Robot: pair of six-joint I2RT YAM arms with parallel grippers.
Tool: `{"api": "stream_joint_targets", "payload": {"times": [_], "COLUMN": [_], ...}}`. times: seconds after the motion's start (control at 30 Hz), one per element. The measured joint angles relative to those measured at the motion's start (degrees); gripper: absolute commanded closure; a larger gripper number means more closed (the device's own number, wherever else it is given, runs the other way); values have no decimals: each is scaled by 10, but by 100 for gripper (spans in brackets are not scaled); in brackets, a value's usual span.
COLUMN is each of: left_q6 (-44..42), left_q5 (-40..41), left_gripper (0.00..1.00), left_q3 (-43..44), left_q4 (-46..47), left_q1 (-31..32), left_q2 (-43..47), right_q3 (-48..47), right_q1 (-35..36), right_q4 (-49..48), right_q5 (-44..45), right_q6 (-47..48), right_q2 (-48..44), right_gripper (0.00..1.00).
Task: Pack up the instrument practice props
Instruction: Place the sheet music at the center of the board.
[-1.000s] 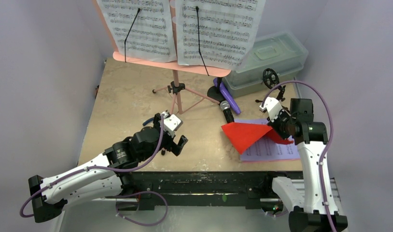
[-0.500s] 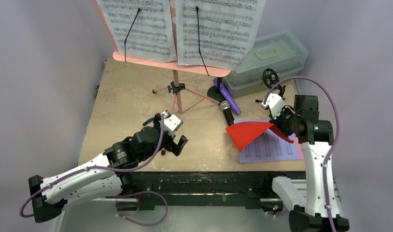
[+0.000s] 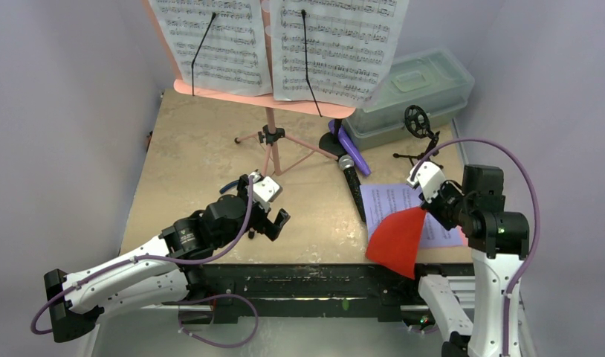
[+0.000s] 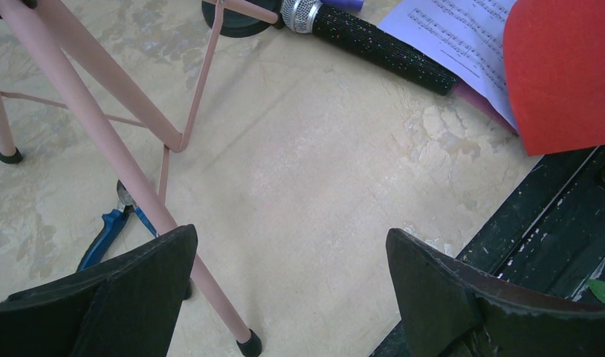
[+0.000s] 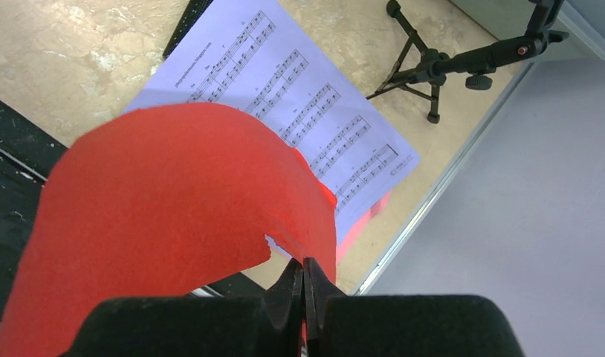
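Red sheet (image 5: 166,193) hangs curled from the right fingers (image 5: 305,269), which are clenched flat on one corner of it. It is lifted off the bench (image 3: 195,149) and droops past the near edge, just in front of the lavender sheet (image 3: 392,199) lying flat by the black microphone (image 3: 353,186). The left fingers (image 3: 268,225) are spread wide and grasp nothing, hovering well above the bench near the pink music stand (image 3: 270,137).

The step in hand looks like repositioning this loose page on the bench. Paper pinched at one corner flaps and swings, so a slow, level carry would suit it. The wrist view shows a small ragged notch in the edge close to the pinch. A jerk could tear it further, so the grip should stay firm and the page should not drag across the bench edge. The lidded box (image 3: 418,82) at the far right is closed.
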State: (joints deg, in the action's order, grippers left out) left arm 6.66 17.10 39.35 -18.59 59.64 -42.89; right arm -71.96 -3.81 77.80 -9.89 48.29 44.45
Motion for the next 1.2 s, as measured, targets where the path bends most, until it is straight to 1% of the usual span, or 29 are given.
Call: {"api": "stream_joint_targets", "payload": {"times": [0.2,0.33,0.47,0.67,0.77,0.83,1.0,1.2], "left_q6": [0,0,0,0,0,0,0,0], "left_q5": [-2,-3,-4,-4,-4,-4,-4,-4], "left_gripper": [2,1,2,1,1,2,1,1], "left_q3": [0,0,0,0,0,0,0,0], "left_q4": [0,0,0,0,0,0,0,0], "left_q1": [0,0,0,0,0,0,0,0], "left_q2": [0,-2,-2,-2,-2,-2,-2,-5], "right_q3": [29,66,78,62,61,61,80,129], "right_q1": [0,0,0,0,0,0,0,0], "right_q4": [7,-9,-64,-162,-207,-237,-308,-375], "right_q5": [15,35,61,75,77,79,80,90], "right_q6": [5,6,-5,-40,-56,-66,-85,-103], "right_q2": [-8,19,75,164,195,213,228,226], "right_gripper": [100,100,100,100,95,94,93,93]}}
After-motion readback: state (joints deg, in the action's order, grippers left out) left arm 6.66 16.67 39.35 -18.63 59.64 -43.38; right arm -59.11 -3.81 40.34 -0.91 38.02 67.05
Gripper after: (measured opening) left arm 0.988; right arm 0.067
